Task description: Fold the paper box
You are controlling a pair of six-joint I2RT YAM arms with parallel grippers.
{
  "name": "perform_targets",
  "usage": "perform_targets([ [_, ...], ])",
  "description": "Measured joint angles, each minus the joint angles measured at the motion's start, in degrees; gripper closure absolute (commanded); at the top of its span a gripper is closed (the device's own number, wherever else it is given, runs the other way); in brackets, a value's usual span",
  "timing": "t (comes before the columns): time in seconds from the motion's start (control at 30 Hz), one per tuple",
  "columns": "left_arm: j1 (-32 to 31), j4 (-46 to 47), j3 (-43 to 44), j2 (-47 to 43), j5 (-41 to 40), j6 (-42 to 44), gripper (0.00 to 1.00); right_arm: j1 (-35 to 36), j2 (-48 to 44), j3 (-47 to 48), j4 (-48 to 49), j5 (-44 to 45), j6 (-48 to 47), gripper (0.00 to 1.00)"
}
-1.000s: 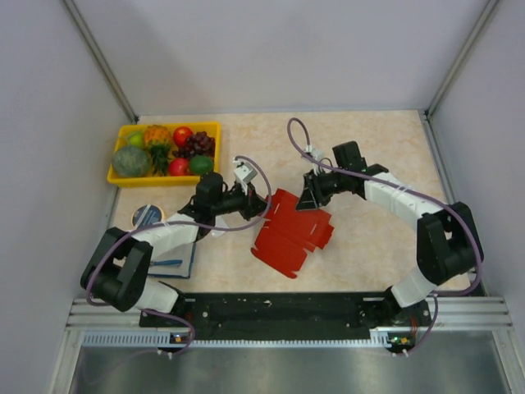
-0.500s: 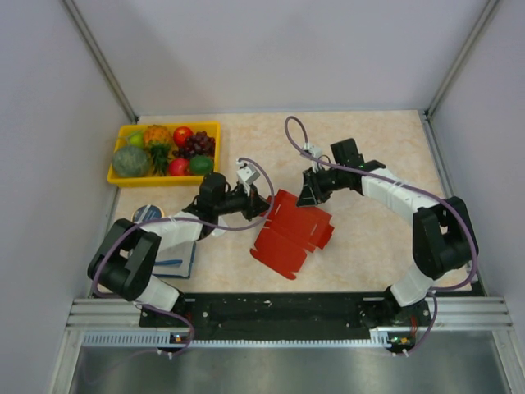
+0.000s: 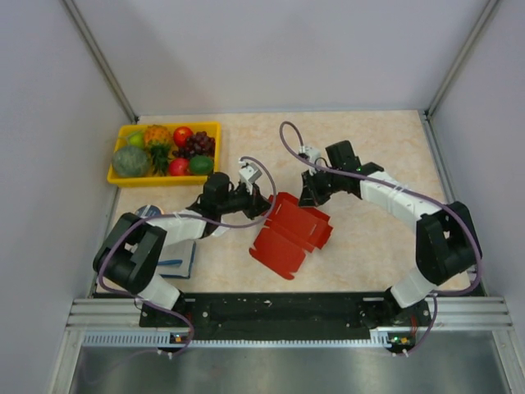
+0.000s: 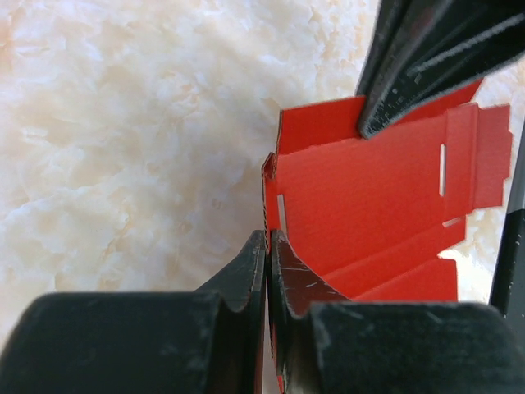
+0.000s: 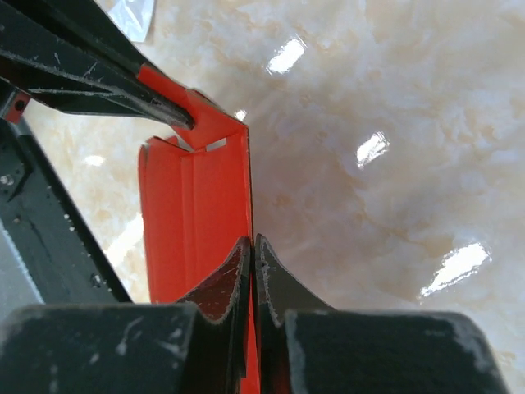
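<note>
Nearest my bases, the thin bright red cardboard paper box (image 3: 283,242) lies on the pale marbled tabletop (image 3: 357,254), near its middle, with its flat near lobe pointing toward 6 o'clock. Farther out, its far panel stands up off the surface and runs roughly from 9 to 3 o'clock between my two arms. My left jaws are pressed together on the 9 o'clock end of that raised panel, pinching its edge. My right jaws are pressed together on the 3 o'clock end, pinching the upright wall. So the flat cardboard lies toward 6 o'clock from both pinches, and neither arm is nearer. I judge the coming fold turns on the crease between them. Beyond, at 10 o'clock, sits the yellow plastic fruit tray (image 3: 131,180).
</note>
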Motion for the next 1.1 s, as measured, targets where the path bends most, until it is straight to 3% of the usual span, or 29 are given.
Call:
perform_targets([
  [0.07, -0.04, 0.17, 0.31, 0.52, -0.61, -0.87, 0.78, 1.66, -1.16, -0.74, 0.42, 4.48, 0.09, 1.0],
  [0.37, -0.07, 2.27, 0.68, 5.81, -4.24, -5.53, 0.78, 11.65, -5.01, -9.29, 5.9, 29.46, 1.03, 1.0],
  [0.6, -0.07, 3.78, 0.2, 7.74, -6.03, -7.67, 0.67, 19.34, -5.73, -15.89, 12.9, 43.93, 0.98, 1.0],
  [0.67, -0.07, 3.82, 0.17, 7.76, -6.1, -8.11, 0.56, 20.02, -6.29, -16.92, 13.88, 46.05, 0.85, 1.0],
  [0.77, -0.07, 3.78, 0.17, 7.74, -6.36, -8.41, 0.49, 20.04, -7.72, -17.33, 15.04, 48.33, 0.07, 1.0],
  [0.9, 0.0, 3.23, 0.2, 7.45, -6.8, -8.55, 0.46, 19.82, -10.08, -17.33, 16.94, 50.16, -1.86, 1.0],
  [1.1, 1.27, 2.21, 1.95, 6.54, -4.13, -10.32, 0.39, 17.0, -13.79, -17.33, 17.53, 44.44, -5.6, 1.0],
])
